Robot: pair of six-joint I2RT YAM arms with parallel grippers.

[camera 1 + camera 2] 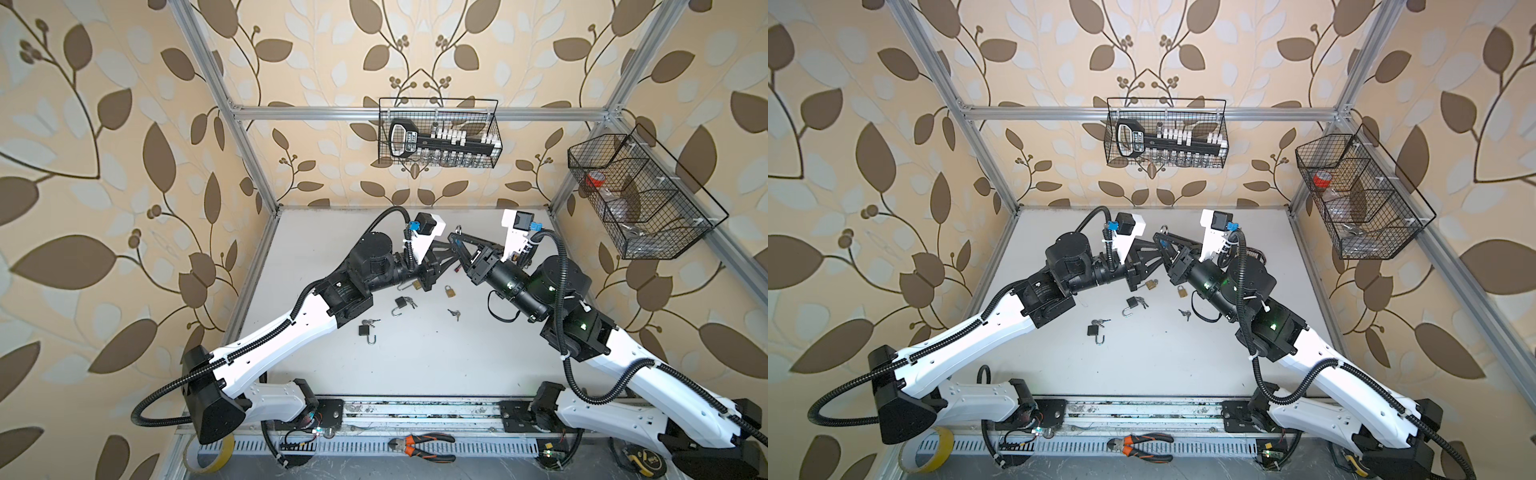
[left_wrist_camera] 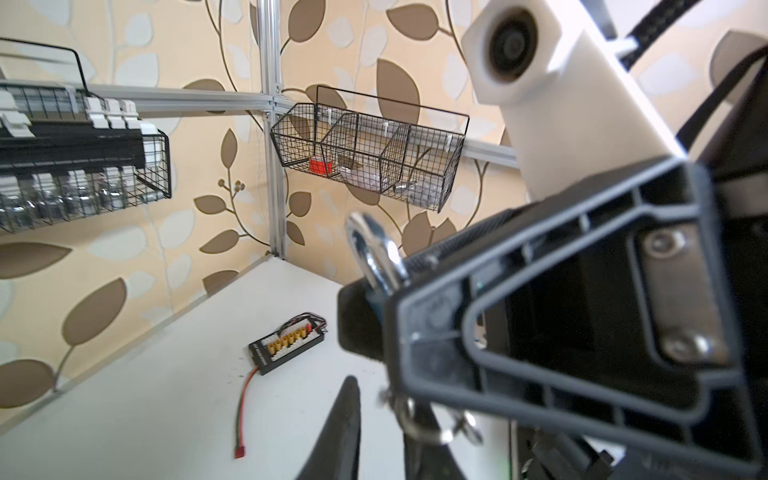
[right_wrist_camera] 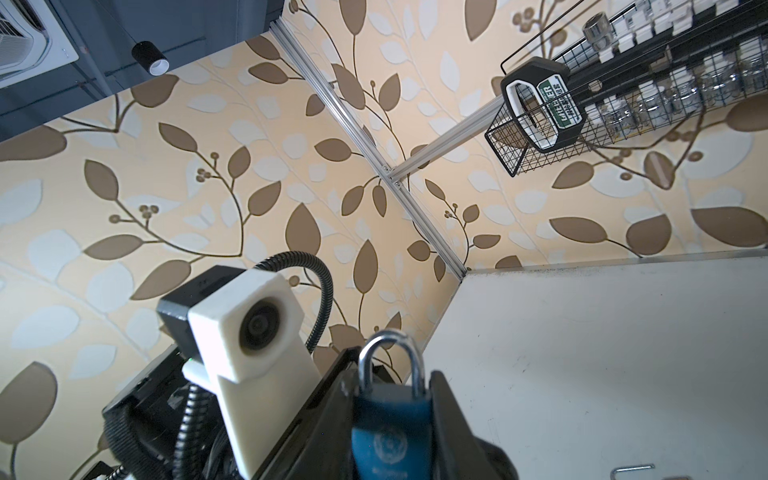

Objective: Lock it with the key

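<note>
My right gripper [image 3: 390,376] is shut on a blue padlock [image 3: 390,428], held above the table at the back. Its silver shackle [image 1: 458,228] points up and is pushed in. Under the lock hangs the key on a steel ring [image 2: 419,424], blurred. My left gripper [image 2: 382,399] reaches in from the left just below the right one [image 1: 454,240]. Its fingers [image 2: 340,428] stand close together with a thin strip of table showing between them. The key ring lies at the tip of the far finger. Whether the fingers pinch the key does not show.
On the table below the grippers lie a brass padlock [image 1: 449,291], another brass one [image 1: 412,285], two black padlocks [image 1: 401,302] [image 1: 365,331] with open shackles, and loose keys [image 1: 454,313]. A connector board [image 2: 286,343] lies near the back wall. Wire baskets [image 1: 438,133] [image 1: 640,199] hang on the frame.
</note>
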